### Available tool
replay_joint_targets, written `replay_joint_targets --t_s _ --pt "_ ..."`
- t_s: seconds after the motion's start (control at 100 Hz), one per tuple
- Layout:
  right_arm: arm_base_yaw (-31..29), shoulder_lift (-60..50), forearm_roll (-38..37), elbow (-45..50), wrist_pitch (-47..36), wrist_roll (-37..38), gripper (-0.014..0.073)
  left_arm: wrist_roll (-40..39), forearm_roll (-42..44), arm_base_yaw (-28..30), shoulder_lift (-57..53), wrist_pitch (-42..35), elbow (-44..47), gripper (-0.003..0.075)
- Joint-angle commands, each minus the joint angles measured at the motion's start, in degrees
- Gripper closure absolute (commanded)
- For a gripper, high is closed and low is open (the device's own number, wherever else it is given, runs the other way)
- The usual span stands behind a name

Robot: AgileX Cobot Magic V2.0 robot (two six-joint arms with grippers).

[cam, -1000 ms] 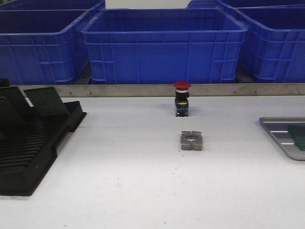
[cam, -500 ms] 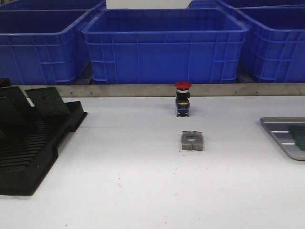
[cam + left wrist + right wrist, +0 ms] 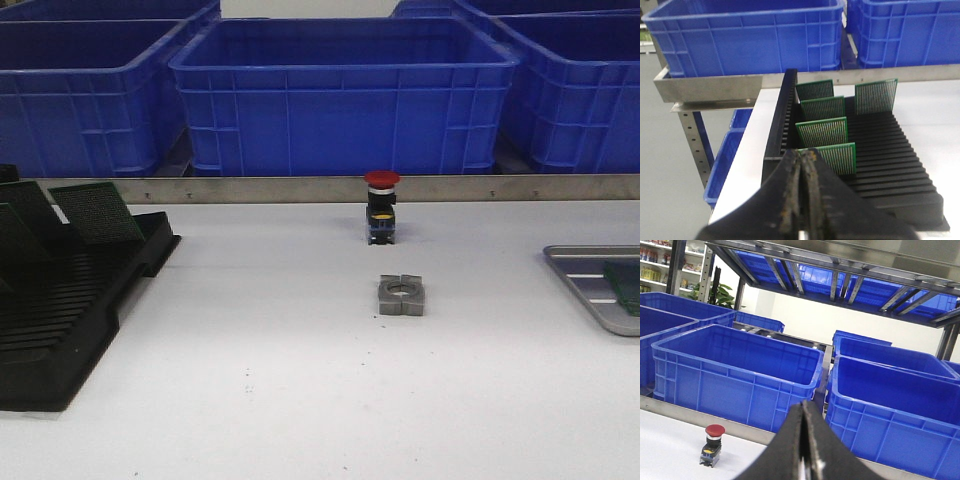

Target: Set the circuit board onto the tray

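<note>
Several green circuit boards stand upright in a black slotted rack at the table's left; four show at least partly in the front view. The grey metal tray lies at the right edge of the front view, with a green board lying on it, partly cut off. My left gripper is shut and empty, its tips just in front of the nearest board in the rack. My right gripper is shut and empty, raised above the table and facing the bins. Neither gripper shows in the front view.
A red push button stands at the back middle of the table, also in the right wrist view. A grey metal block with a hole lies in front of it. Big blue bins line the back behind a metal rail.
</note>
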Motion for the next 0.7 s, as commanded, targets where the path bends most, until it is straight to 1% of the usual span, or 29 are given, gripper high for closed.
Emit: replay_joint_targets --t_s 0.0,0.69 --pt "0.0 0.8 1.1 -1.5 -1.1 -0.2 0.0653 -0.7 -0.1 0.2 -1.9 -3.0 1.7 0.0737" --pt "0.0 0.8 1.2 -1.5 -1.2 -0.2 0.0653 -0.7 -0.9 0.2 -1.9 -3.9 1.6 0.0737"
